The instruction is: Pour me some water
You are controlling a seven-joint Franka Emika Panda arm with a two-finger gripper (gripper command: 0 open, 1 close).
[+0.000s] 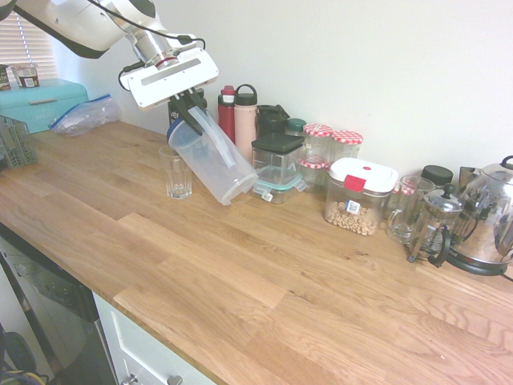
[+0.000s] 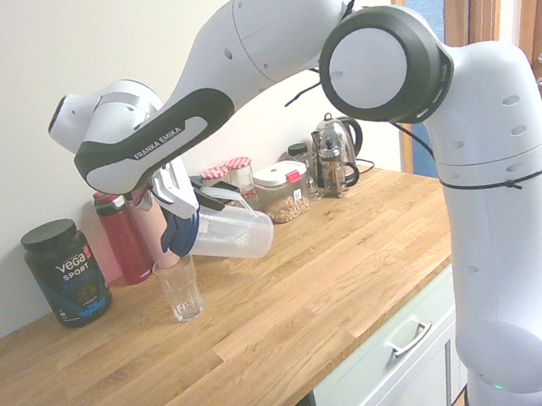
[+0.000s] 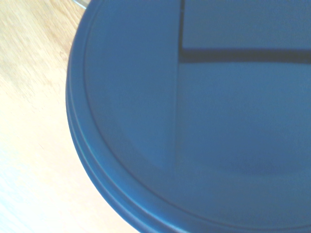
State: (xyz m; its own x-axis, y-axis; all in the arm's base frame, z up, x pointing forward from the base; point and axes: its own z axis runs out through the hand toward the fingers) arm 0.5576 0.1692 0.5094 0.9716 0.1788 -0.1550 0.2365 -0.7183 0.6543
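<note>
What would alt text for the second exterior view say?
A white robot arm's end effector holds a clear plastic pitcher with a blue lid, tipped over an empty-looking drinking glass on a wooden counter. A black Vega tub stands nearby.

Glossy white arm [image 2: 267, 32] with chunky rounded joints, dark grey bands, "FRANKA EMIKA" lettering near the wrist, thin black cables along it, flat white gripper [image 1: 190, 103] body.

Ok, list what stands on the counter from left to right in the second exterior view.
Black Vega tub → red bottle → drinking glass → tilted clear pitcher → white-lidded container → French press.
</note>
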